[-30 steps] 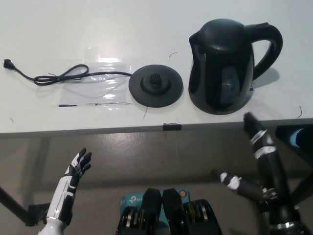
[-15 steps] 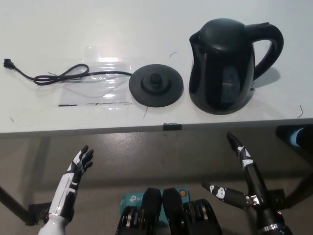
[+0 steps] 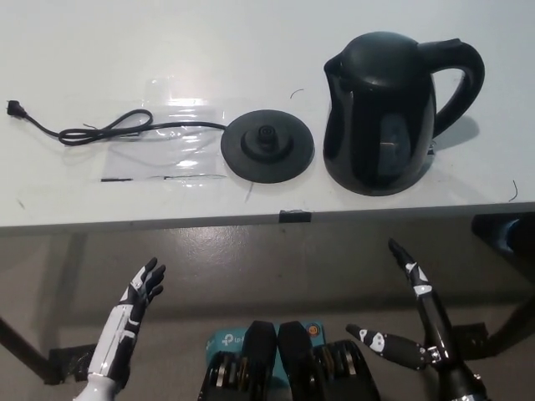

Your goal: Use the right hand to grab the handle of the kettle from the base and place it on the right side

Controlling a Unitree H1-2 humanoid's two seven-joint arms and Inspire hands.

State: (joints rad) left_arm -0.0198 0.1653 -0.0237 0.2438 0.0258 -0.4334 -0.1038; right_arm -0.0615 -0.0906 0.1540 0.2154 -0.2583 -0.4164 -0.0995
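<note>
A black kettle [image 3: 386, 113] stands upright on the white table [image 3: 251, 50], to the right of its round black base [image 3: 267, 147] and off it. Its handle [image 3: 458, 79] points right. My black right hand [image 3: 414, 322] is open, low at the bottom right, below the table's front edge and well short of the kettle. My white left hand [image 3: 129, 322] rests open at the lower left, also below the table edge.
A black power cord [image 3: 92, 129] runs left from the base across a clear plastic sheet [image 3: 171, 138]. A small black clip [image 3: 293, 216] sits on the table's front edge. Grey floor shows below the table.
My right hand has dropped away from the table edge near the kettle, down and slightly to the left. The left hand shifted slightly lower and rightward. The kettle has stayed put.
</note>
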